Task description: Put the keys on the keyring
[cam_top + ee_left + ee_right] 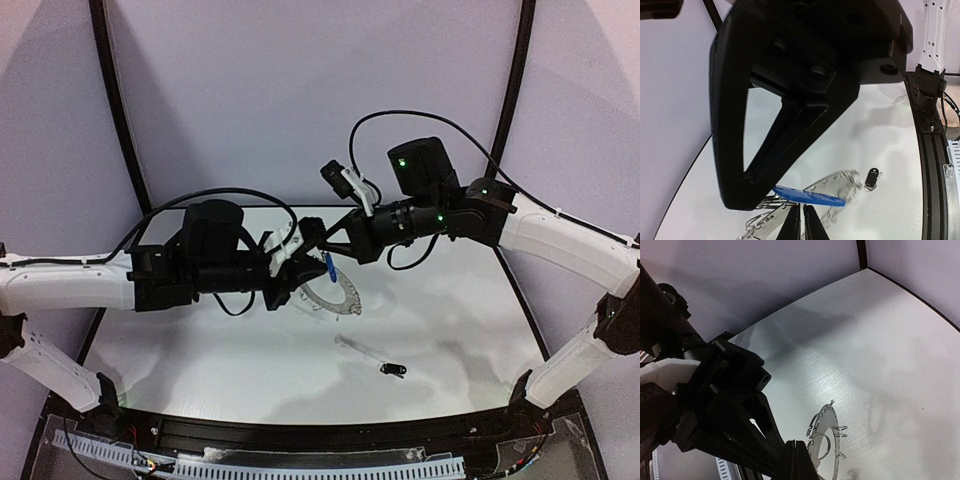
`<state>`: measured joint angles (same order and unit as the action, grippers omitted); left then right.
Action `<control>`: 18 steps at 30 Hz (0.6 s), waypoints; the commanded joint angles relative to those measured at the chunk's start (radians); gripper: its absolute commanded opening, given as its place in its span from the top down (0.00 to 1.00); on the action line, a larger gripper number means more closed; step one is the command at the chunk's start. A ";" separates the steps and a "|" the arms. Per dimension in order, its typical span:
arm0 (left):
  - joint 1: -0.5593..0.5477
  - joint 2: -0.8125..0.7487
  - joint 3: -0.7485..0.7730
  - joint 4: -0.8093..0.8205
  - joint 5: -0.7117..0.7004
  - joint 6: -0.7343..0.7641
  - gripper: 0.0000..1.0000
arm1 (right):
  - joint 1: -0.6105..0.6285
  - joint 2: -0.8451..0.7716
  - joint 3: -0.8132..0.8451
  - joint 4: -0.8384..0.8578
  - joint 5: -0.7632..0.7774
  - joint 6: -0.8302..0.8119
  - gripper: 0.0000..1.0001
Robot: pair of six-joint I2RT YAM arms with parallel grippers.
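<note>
Two tight pinches, so we steady the keyring (345,300) in the left gripper (801,222) and guide the blue key (810,196), nipped by the right gripper (799,458), onto a wire loop (839,428).

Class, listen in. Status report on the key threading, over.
Left fingers shut by blue key; right gripper at its end, grip unclear. Keyring right beside them. Black key loose on table, apart.

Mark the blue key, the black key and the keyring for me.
blue key (810,196), left wrist view, on its blue plastic part.
black key (871,176), left wrist view, on its black head.
keyring (826,418), right wrist view, on its flat grey band.
</note>
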<state>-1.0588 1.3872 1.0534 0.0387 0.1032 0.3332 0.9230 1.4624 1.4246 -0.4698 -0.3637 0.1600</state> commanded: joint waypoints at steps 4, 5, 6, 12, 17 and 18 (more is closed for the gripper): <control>0.000 0.009 0.026 0.016 0.031 0.002 0.97 | 0.017 -0.018 0.001 0.062 0.021 0.034 1.00; 0.000 0.011 0.026 0.019 0.032 0.002 0.97 | 0.018 -0.017 0.002 0.062 0.027 0.034 1.00; 0.000 0.014 0.030 0.028 0.033 0.001 0.95 | 0.020 -0.015 0.002 0.062 0.048 0.041 1.00; -0.001 0.019 0.034 0.045 0.008 0.001 0.92 | 0.026 -0.004 0.004 0.072 0.061 0.050 1.00; -0.001 0.027 0.040 0.045 -0.037 0.006 0.92 | 0.030 -0.005 0.005 0.074 0.053 0.053 1.00; -0.001 0.030 0.044 0.039 -0.041 0.009 0.92 | 0.031 -0.006 0.004 0.074 0.050 0.052 1.00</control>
<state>-1.0588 1.4097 1.0649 0.0681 0.1024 0.3336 0.9379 1.4624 1.4246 -0.4480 -0.3134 0.1982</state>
